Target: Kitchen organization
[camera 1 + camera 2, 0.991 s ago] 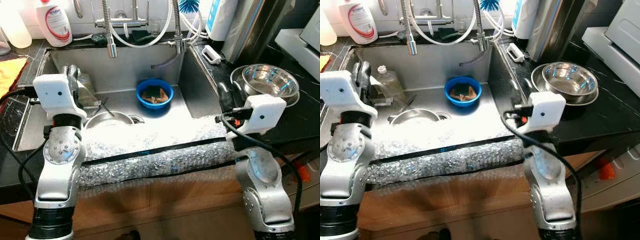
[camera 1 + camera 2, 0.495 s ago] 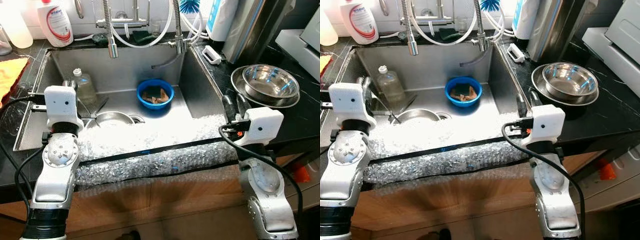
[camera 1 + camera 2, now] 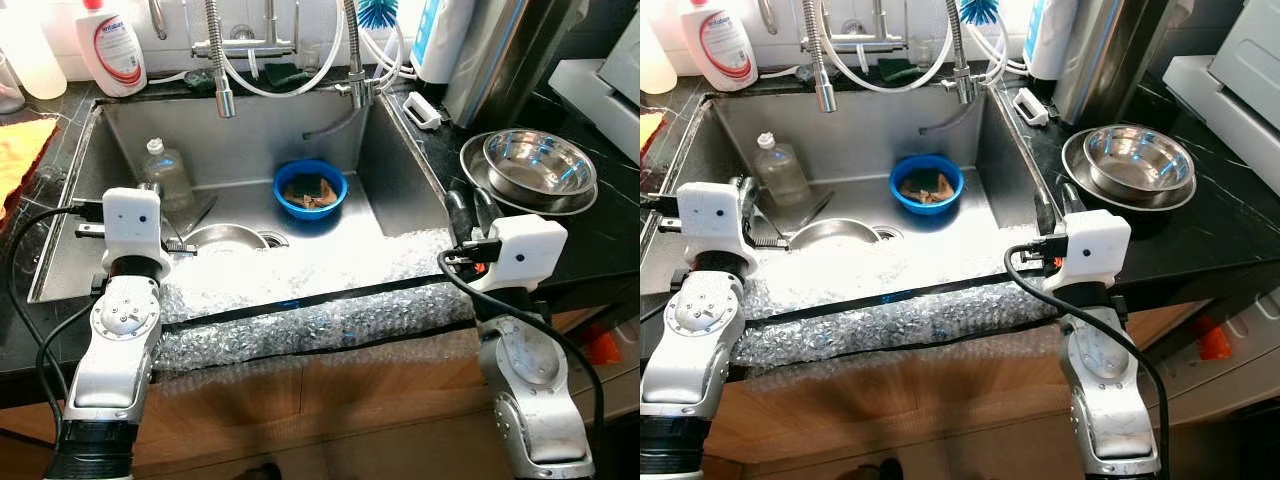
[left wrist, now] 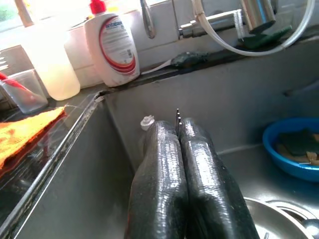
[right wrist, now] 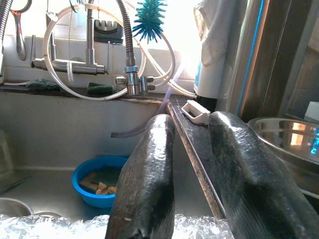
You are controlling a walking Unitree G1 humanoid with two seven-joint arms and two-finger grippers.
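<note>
Steel sink (image 3: pixel 130 125) holds a blue bowl (image 3: pixel 310 187) near its back wall. Left pincer (image 4: pixel 179 144), pressed together, hangs over the sink's left side; right pincer (image 5: pixel 192 174), spread, over its right rim. Approach step; next, probably reaching for the bottle in the sink.

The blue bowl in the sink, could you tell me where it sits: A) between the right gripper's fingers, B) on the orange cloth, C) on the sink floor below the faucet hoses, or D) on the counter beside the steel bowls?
C: the blue bowl rests on the sink floor, scraps inside, below the faucet hoses.
</note>
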